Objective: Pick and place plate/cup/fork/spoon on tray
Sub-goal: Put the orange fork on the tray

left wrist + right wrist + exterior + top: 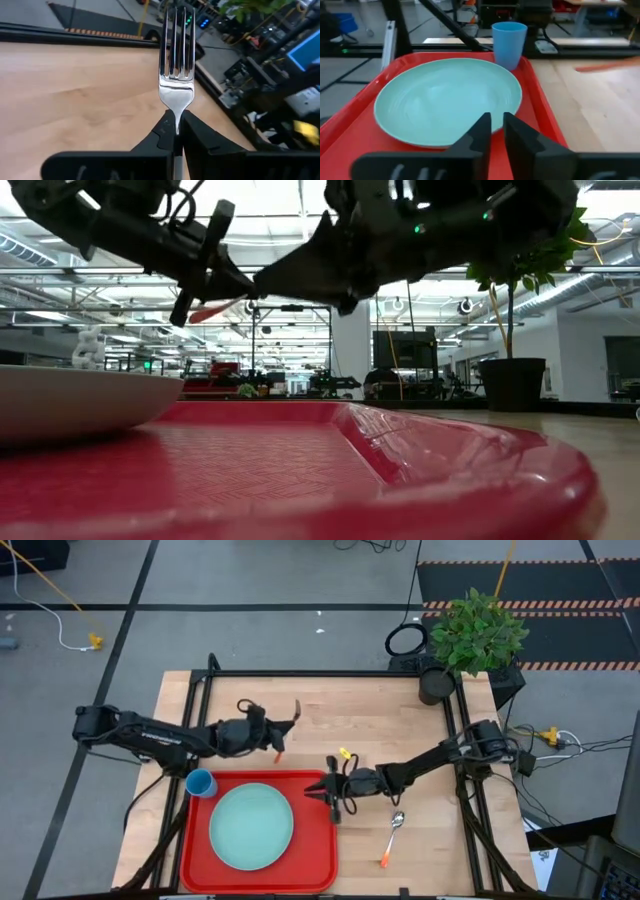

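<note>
Fork placement is in hand. The left tool (285, 736) grips the fork (176, 55) above the surface, just behind the tray (315, 865); next, bring it to the right tool and hand it over. The right tool (334, 802), nearly closed and empty, hovers at the tray's right rim. The spoon (392, 835) remains on the surface.

On the tray (322, 840), only the strip right of the plate (251, 826) lies bare, though my right gripper (336, 798) overhangs its edge; the cup (201, 783) fills the far-left corner.
</note>
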Motion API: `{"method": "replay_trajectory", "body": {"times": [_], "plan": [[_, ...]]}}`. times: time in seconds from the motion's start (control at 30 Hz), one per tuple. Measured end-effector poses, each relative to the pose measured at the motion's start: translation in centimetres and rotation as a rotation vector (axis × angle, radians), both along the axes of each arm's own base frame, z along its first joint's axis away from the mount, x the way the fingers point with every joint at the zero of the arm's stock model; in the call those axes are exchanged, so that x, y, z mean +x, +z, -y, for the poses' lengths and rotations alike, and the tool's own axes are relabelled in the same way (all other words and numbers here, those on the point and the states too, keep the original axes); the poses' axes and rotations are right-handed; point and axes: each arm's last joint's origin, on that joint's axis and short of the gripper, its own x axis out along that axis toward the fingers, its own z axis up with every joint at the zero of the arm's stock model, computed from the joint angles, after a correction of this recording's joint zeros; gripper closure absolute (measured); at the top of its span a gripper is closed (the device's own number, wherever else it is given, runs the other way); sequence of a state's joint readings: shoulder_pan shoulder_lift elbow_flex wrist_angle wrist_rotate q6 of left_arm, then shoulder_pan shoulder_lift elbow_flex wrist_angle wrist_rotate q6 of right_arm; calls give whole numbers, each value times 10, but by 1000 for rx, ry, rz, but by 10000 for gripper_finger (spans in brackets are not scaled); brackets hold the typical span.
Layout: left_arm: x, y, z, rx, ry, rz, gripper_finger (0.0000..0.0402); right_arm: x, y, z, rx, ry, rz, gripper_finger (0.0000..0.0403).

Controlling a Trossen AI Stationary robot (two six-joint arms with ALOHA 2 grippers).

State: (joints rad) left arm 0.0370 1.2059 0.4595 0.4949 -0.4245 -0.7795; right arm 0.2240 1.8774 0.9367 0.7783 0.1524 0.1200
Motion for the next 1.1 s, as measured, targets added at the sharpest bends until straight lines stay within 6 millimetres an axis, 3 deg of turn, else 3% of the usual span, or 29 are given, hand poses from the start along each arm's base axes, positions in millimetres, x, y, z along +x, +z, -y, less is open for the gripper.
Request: {"method": "replay_trajectory", "body": {"times": [0.33, 0.53, 0.77, 1.1], "plan": [[16, 3, 37, 120, -149, 138, 383, 4, 0, 21, 54, -6, -2, 248], [18, 0, 51, 181, -211, 127, 390, 6, 5, 28, 97, 54, 39, 207], [25, 1, 60, 219, -249, 190, 387, 7, 10, 27, 106, 58, 85, 190], [58, 16, 73, 342, -376, 204, 383, 7, 13, 27, 128, 56, 123, 190]]}}
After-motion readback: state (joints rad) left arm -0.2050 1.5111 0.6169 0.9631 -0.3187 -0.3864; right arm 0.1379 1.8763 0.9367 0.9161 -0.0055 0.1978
